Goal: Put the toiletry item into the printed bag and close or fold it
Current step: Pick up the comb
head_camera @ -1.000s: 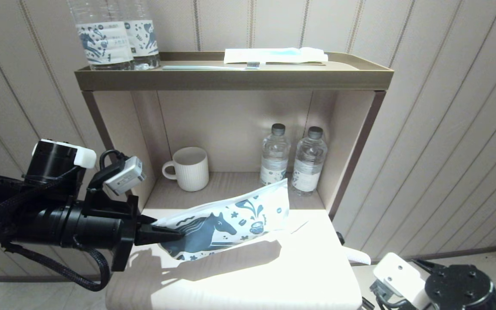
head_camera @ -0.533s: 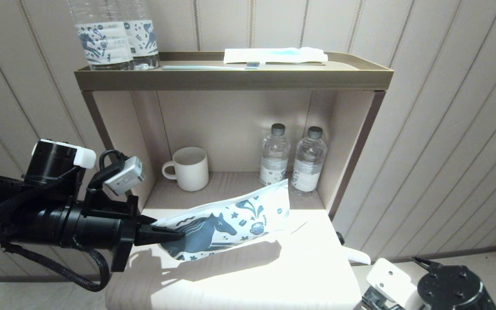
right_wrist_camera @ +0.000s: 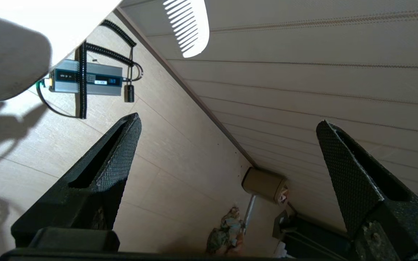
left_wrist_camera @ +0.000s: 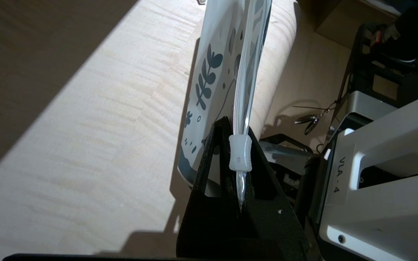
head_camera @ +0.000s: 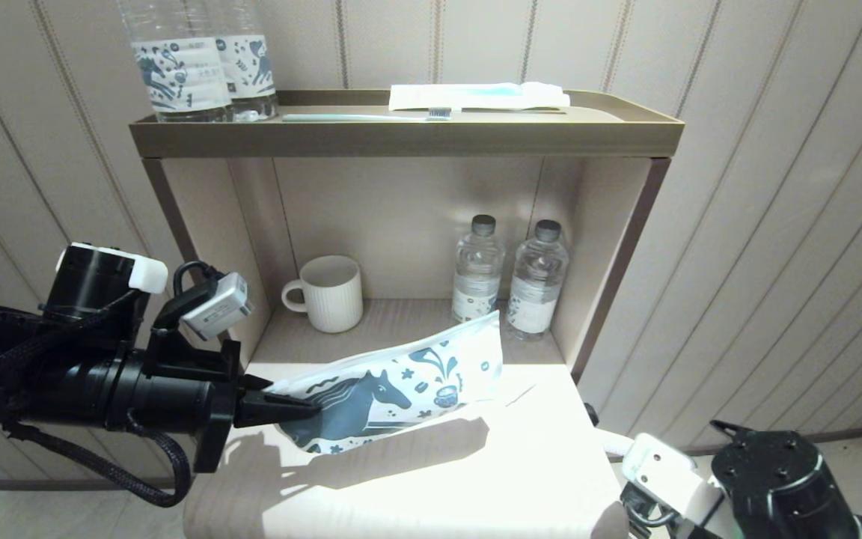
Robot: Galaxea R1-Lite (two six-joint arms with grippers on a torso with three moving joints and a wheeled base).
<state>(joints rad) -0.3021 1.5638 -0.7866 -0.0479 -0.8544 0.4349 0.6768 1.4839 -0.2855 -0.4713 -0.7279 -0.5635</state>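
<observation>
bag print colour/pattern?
White printed bag with dark blue horse, stars and motifs; head view shows it best.

mug [head_camera: 331,293] lower shelf | two small bottles [head_camera: 507,277] beside | toothbrush [head_camera: 367,117], packet [head_camera: 476,96] top

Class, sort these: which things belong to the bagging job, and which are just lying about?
Job: soft white horse-printed bag, flat white comb, left claw gripping the bag, open right claw.
Lying about: ribbed white mug, clear water bottles, pale-blue toothbrush, white packet.
</observation>
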